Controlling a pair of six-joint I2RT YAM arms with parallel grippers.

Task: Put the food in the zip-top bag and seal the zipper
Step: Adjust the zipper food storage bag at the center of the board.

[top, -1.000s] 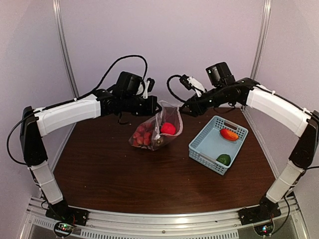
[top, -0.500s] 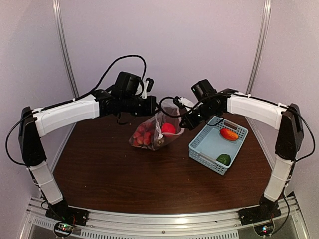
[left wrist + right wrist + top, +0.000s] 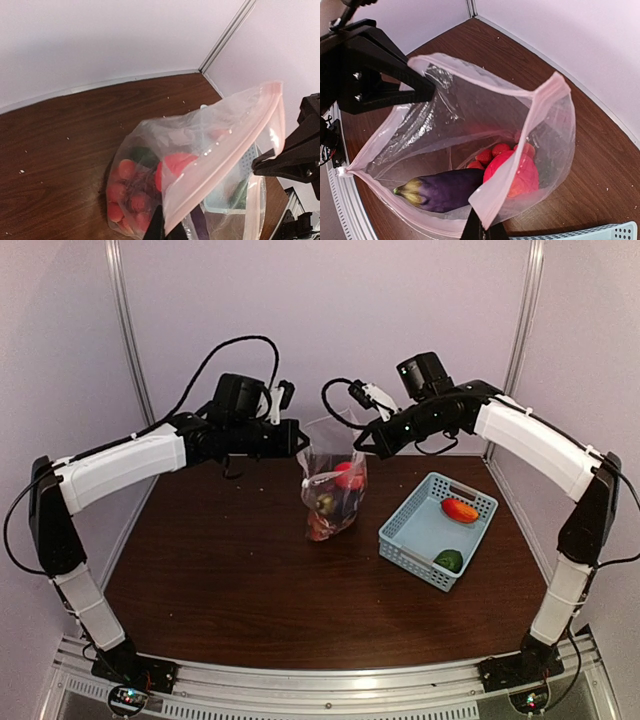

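Observation:
The zip-top bag (image 3: 333, 485) hangs upright between my two grippers, its mouth open. My left gripper (image 3: 303, 440) is shut on one corner of its rim (image 3: 167, 227). My right gripper (image 3: 362, 438) is shut on the opposite side of the rim (image 3: 482, 229). The pinkish zipper (image 3: 225, 147) runs unsealed around the mouth (image 3: 520, 160). Inside lie the purple eggplant (image 3: 445, 190), the red tomato (image 3: 517, 172), a cluster of small red fruits (image 3: 495, 150) and something dark green (image 3: 142, 155).
A light-blue slotted basket (image 3: 405, 540) stands to the right of the bag, holding an orange-red piece (image 3: 459, 510) and a green lump (image 3: 449, 560). Brown tabletop (image 3: 250, 590) lies in front; walls close in behind and at the sides.
My right gripper came down to the bag's rim and shut on it. Both grippers then rose, lifting the bag from lying slumped on the table to hanging upright.

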